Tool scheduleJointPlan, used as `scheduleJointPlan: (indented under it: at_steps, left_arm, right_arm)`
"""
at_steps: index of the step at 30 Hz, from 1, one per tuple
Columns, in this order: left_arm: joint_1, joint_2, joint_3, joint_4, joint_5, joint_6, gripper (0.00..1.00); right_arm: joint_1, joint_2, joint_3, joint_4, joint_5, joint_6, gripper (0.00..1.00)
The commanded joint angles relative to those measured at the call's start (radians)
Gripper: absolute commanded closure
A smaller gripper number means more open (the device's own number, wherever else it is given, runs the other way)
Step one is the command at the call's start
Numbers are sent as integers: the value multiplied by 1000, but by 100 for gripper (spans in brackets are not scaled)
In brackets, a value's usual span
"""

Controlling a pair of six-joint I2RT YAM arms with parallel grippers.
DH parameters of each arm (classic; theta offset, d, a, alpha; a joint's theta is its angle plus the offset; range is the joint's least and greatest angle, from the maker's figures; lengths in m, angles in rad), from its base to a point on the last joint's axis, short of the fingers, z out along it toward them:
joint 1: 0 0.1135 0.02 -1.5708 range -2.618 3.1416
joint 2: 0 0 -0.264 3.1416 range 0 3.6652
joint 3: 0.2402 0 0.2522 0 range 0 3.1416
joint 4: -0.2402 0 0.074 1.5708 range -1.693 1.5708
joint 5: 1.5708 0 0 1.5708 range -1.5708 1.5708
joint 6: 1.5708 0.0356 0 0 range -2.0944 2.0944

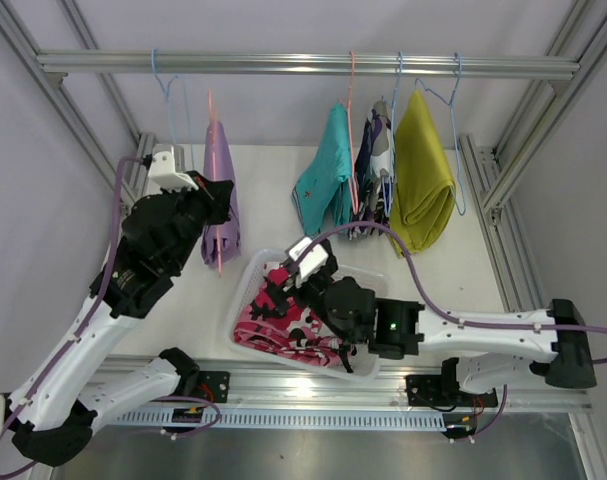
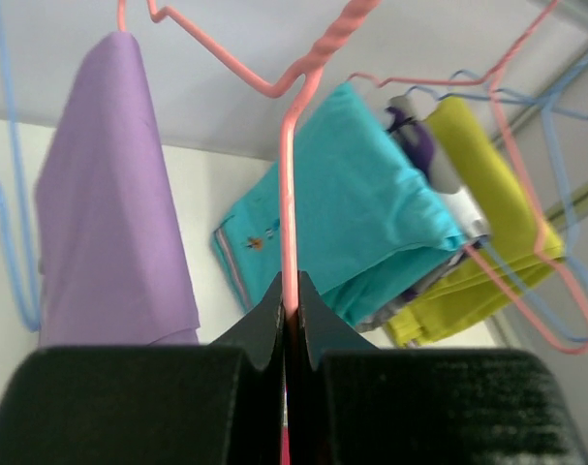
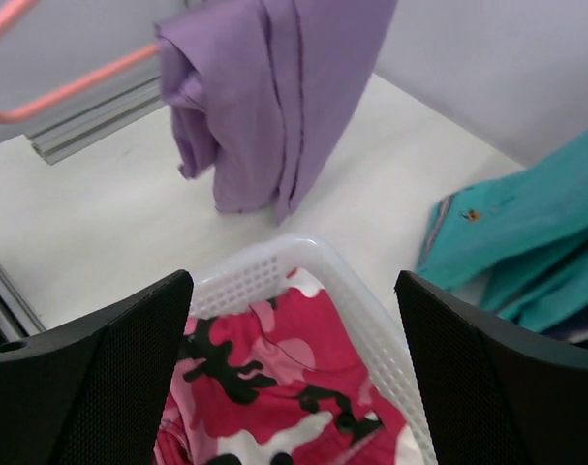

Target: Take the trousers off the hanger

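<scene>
Jaws of the left gripper (image 2: pixel 292 295) are pressed together on the thin wire of the pink hanger (image 2: pixel 290 194), with no gap showing. The lilac trousers (image 2: pixel 109 194) hang folded over that hanger, at the left of the frame. The right gripper (image 3: pixel 294 291) is spread wide and holds nothing. It hangs over the far rim of the white basket (image 3: pixel 274 257), where the pink camouflage trousers (image 3: pixel 294 378) already lie.

The likeliest trouble is the wire. It is thin and smooth, so a pull on the lilac cloth could probably twist it or drag it through the pinch. The hanger would then swing into the empty blue hanger (image 1: pixel 168 100) just beside it. A shallow grasp might also catch only one layer of the fold.

Only the left wrist view shows the pinch on the wire. Only the right wrist view shows that the spread fingers are empty, with the lilac cloth hanging beyond the basket. The top view shows the rail (image 1: pixel 303 65) and the teal trousers (image 1: pixel 328 170), purple camouflage trousers (image 1: pixel 373 150) and yellow trousers (image 1: pixel 423 175) hanging at its right. Whether the pink hook sits on the rail I cannot tell.
</scene>
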Motion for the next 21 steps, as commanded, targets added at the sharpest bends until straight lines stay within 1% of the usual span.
scheduleJointPlan:
  at_steps: [1, 6, 9, 14, 21]
  left_arm:
    - [-13, -38, -6, 160, -82, 88, 100]
    - [-20, -49, -13, 156, -148, 128, 99]
    - [-20, -68, -20, 156, -168, 115, 100]
    - [-19, -48, 45, 23, -203, 64, 100]
    - [-17, -48, 74, -45, -179, 15, 100]
  right_arm:
    - [1, 70, 16, 245, -55, -48, 9]
    - [-7, 178, 3, 385, -90, -45, 8]
    - [-7, 244, 4, 448, -98, -57, 6]
    - [-7, 334, 9, 534, -96, -90, 4]
    - [-19, 442, 64, 610, -79, -166, 3]
